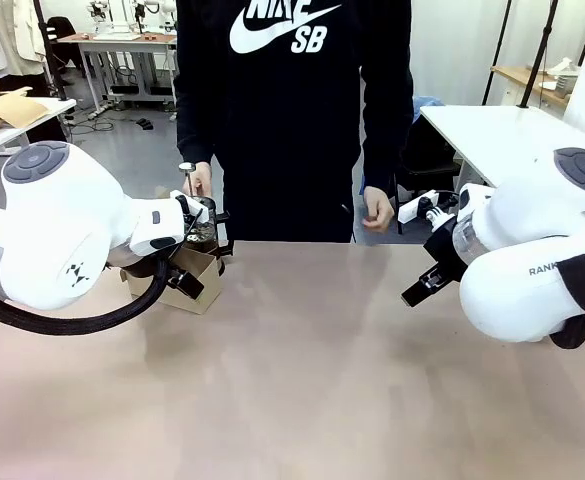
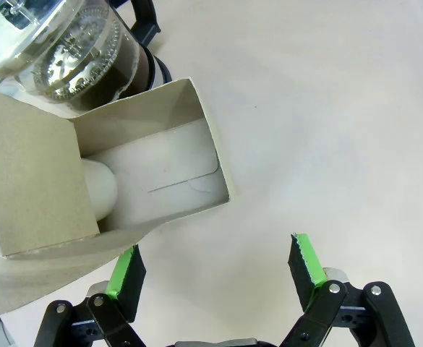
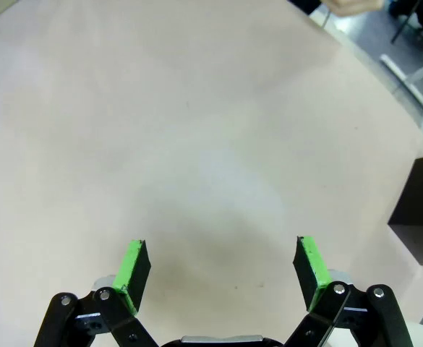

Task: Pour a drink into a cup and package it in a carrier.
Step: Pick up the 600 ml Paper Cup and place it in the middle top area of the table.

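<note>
The left jaws hang wide and empty at the edge of the carrier (image 2: 41, 181). A white dome (image 2: 101, 186) shows inside. The coffee (image 2: 129, 66) jug (image 2: 74, 43) stands just behind. The right jaws are wide over bare surface (image 3: 197, 108). I'd guess the pouring is still to come.

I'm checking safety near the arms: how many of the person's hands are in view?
2: one hand by the jug, far left; the other hand past the table's far edge, mid-right.
</note>
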Robot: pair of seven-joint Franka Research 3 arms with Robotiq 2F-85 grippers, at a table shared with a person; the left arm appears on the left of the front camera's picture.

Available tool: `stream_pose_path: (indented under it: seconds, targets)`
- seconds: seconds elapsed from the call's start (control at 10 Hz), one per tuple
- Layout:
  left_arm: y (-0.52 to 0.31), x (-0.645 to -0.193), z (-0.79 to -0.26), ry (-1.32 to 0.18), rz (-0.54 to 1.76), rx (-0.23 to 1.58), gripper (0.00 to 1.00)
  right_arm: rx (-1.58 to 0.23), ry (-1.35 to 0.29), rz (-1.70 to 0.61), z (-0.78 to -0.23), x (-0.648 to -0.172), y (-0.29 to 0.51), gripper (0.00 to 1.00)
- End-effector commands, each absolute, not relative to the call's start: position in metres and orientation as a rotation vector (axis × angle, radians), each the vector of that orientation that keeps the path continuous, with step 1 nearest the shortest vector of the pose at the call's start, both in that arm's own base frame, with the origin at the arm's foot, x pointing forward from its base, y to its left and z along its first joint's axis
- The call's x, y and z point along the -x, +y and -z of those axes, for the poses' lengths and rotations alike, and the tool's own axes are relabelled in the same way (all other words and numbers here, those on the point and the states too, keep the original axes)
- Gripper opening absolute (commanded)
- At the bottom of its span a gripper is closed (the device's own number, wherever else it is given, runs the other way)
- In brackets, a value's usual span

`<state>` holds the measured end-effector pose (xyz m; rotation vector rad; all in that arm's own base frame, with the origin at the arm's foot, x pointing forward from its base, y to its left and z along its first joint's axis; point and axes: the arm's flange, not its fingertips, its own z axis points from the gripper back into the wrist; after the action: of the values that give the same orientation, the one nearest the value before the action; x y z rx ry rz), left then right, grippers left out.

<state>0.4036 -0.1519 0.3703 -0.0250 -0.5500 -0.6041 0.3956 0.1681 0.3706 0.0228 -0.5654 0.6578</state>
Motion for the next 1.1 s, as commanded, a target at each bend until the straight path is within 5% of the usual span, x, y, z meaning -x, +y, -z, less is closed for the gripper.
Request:
stream_pose_path:
  seconds: [0.0,0.1,0.5,0.7,1.0]
  targets:
    - [-0.152,-0.404,-0.37,-0.55,0.604,0.025,1.0,-0.023,-0.566,-0.657,-0.371,-0.396,0.168,1.0]
    - [-0.152,-0.404,-0.37,-0.55,0.604,0.025,1.0,-0.023,-0.565,-0.658,-0.371,-0.396,0.168,1.0]
    - [-0.152,-0.404,-0.37,-0.55,0.604,0.025,1.0,-0.185,-0.613,-0.642,-0.52,-0.494,0.128,1.0]
    - [-0.152,-0.404,-0.37,-0.55,0.604,0.025,1.0,-0.354,-0.656,-0.692,-0.571,-0.52,0.051,1.0]
    - [-0.152,-0.404,-0.37,-0.55,0.604,0.025,1.0,-0.659,-0.778,-0.802,-0.572,-0.52,-0.091,1.0]
